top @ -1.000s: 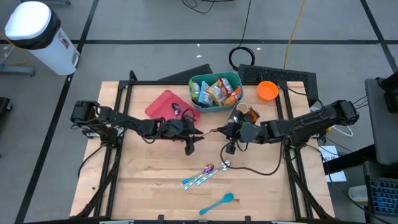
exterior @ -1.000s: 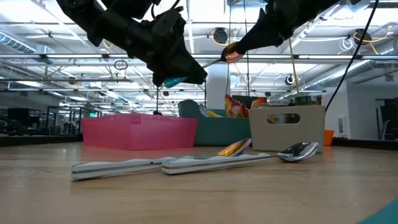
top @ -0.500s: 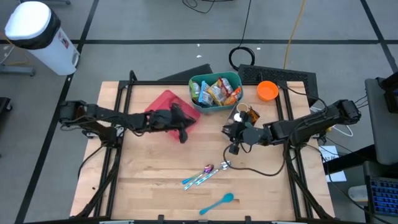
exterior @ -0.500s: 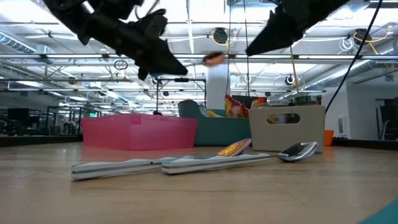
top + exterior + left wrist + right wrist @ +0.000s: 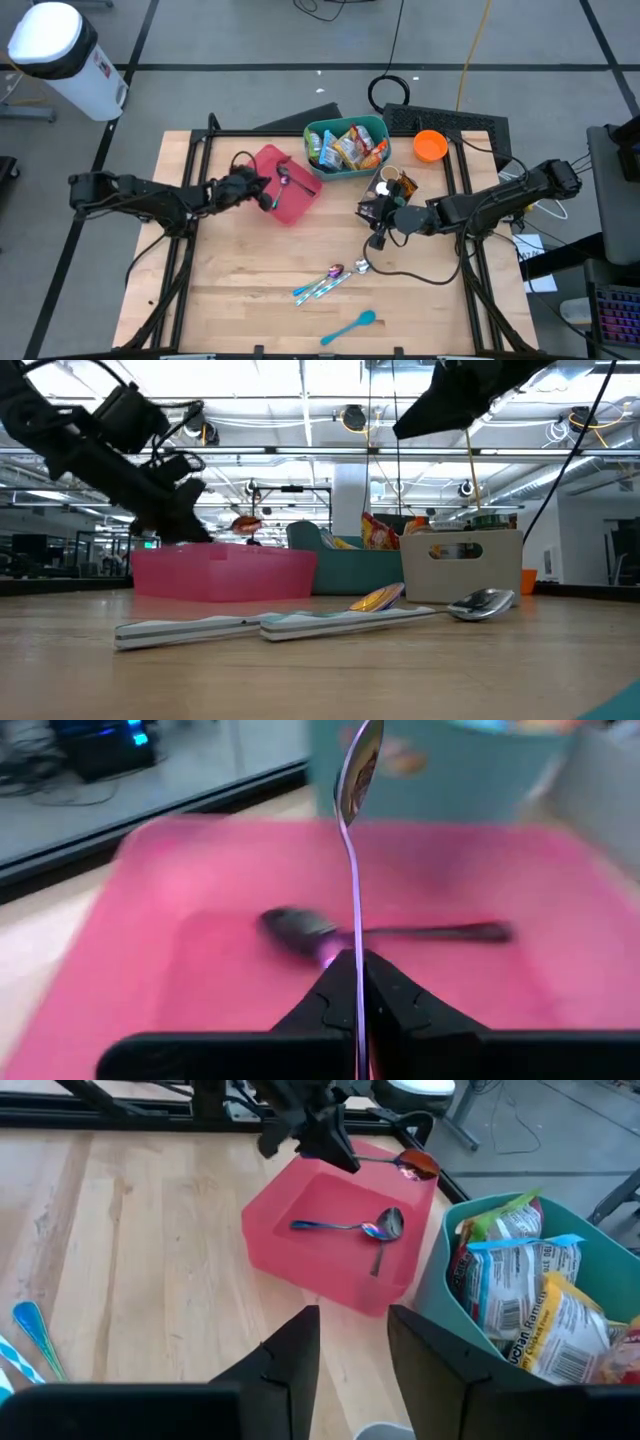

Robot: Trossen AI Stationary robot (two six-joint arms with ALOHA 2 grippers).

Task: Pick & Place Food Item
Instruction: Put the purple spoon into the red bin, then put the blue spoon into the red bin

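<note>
Seen from straight overhead: whole desk point(image 5: 240, 290), both arms, floor around. Seen from desk height: level across the boards into the room behind, cutlery close to the lens, pink tray point(image 5: 225, 572) farther back. From the left wrist: very close, looking past the left gripper point(image 5: 354, 982) into the pink tray just ahead of it. From the right wrist: looking past the right gripper point(image 5: 352, 1342) toward the same tray, ahead and farther off, teal bin point(image 5: 540, 1310) alongside. Shared by all four: the pink tray.

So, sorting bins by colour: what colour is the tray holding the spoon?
Pink tray; clearest in the right wrist view.
</note>
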